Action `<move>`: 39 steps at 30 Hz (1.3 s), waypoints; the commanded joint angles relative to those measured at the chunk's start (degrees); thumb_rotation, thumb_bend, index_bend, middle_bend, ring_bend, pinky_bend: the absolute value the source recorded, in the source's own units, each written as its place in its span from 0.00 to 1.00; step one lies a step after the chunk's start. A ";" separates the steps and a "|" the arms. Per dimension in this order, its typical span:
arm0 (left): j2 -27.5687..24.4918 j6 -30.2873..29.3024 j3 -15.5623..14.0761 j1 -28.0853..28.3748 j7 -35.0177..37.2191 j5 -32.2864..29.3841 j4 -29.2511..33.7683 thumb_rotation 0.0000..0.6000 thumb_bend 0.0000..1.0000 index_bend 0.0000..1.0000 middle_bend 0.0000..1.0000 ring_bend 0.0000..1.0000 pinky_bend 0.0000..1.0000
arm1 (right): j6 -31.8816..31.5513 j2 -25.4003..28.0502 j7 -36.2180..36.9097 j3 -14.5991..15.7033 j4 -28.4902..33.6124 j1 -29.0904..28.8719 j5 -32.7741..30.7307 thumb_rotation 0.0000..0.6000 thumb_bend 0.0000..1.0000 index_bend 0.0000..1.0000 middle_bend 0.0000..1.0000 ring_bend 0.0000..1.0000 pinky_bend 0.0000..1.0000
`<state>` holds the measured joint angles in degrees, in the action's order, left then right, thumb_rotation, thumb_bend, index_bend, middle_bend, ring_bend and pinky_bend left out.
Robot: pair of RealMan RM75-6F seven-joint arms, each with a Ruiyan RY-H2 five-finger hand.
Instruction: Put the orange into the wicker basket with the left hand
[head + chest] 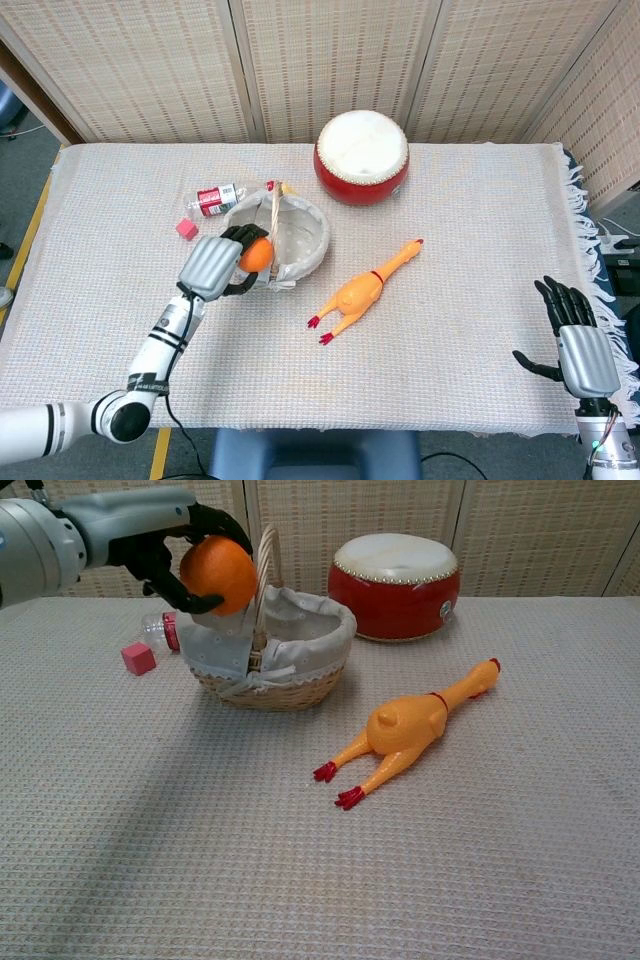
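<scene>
1 orange (256,254), 1 wicker basket (305,240), 1 drum (362,156), 1 rubber chicken (362,293), 1 bottle (212,199), 1 pink cube (186,229), 2 hands

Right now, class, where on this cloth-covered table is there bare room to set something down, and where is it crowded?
Free: the near strip of woven cloth in front of the yellow rubber chicken, and the stretch between the chicken and the idle right hand. Crowded: the far left, where the lined wicker basket, small red cube, lying plastic bottle and left hand holding the orange cluster beside the red drum.
</scene>
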<state>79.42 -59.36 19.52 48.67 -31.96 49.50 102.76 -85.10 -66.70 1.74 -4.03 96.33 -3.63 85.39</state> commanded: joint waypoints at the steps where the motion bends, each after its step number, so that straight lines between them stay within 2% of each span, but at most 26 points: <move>1: 3.26 1.31 1.49 3.64 -1.86 -4.10 -3.67 1.00 0.64 0.62 0.57 0.57 0.69 | 0.22 0.15 0.57 -0.21 -0.16 -0.06 -0.43 1.00 0.03 0.00 0.00 0.00 0.00; 9: 5.48 1.18 0.62 6.55 -2.29 -5.69 -7.47 1.00 0.63 0.62 0.56 0.56 0.68 | 0.40 0.59 1.52 -0.19 0.08 -0.01 -0.59 1.00 0.03 0.00 0.00 0.00 0.00; 11: 5.55 1.46 0.31 6.84 -2.04 -5.92 -7.82 1.00 0.62 0.60 0.53 0.54 0.66 | 0.47 0.57 1.50 -0.18 0.11 -0.04 -0.61 1.00 0.03 0.00 0.00 0.00 0.00; 13: 5.00 2.52 -0.44 7.27 -2.46 -6.86 -7.74 1.00 0.56 0.50 0.41 0.42 0.57 | 0.62 0.55 1.51 -0.17 0.20 -0.09 -0.68 1.00 0.03 0.00 0.00 0.00 0.00; 15: 4.22 3.38 -1.14 7.79 -3.42 -8.00 -7.37 1.00 0.45 0.30 0.18 0.21 0.40 | 0.70 0.55 1.43 -0.20 0.25 -0.15 -0.73 1.00 0.03 0.00 0.00 0.00 0.00; 16: 3.86 3.55 -1.31 8.03 -3.67 -8.76 -7.07 1.00 0.42 0.22 0.10 0.12 0.33 | 0.72 0.53 1.32 -0.21 0.27 -0.19 -0.70 1.00 0.03 0.00 0.00 0.00 0.00; 18: 3.46 3.47 -1.40 8.24 -3.60 -9.55 -6.78 1.00 0.39 0.08 0.00 0.01 0.22 | 0.78 0.47 1.13 -0.19 0.25 -0.22 -0.69 1.00 0.03 0.00 0.00 0.00 0.00; 22: 2.96 2.36 -1.26 8.16 -2.24 -9.67 -6.60 1.00 0.39 0.00 0.00 0.00 0.17 | 0.89 0.42 0.85 -0.12 0.34 -0.27 -0.71 1.00 0.03 0.00 0.00 0.00 0.00; 33: 0.34 0.13 -2.14 7.13 -0.32 -9.60 -4.84 1.00 0.38 0.00 0.00 0.00 0.15 | 0.80 0.40 0.63 -0.13 0.27 -0.28 -0.68 1.00 0.03 0.00 0.00 0.00 0.00; 39: -5.56 -4.11 -4.82 2.44 1.11 -6.26 -2.01 1.00 0.39 0.00 0.00 0.00 0.14 | 0.83 0.63 0.26 0.01 -0.07 -0.19 -0.71 1.00 0.03 0.00 0.00 0.00 0.00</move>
<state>76.12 -62.00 15.95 53.09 -31.71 41.77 99.38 -84.25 -66.09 2.02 -4.03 96.29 -3.83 84.66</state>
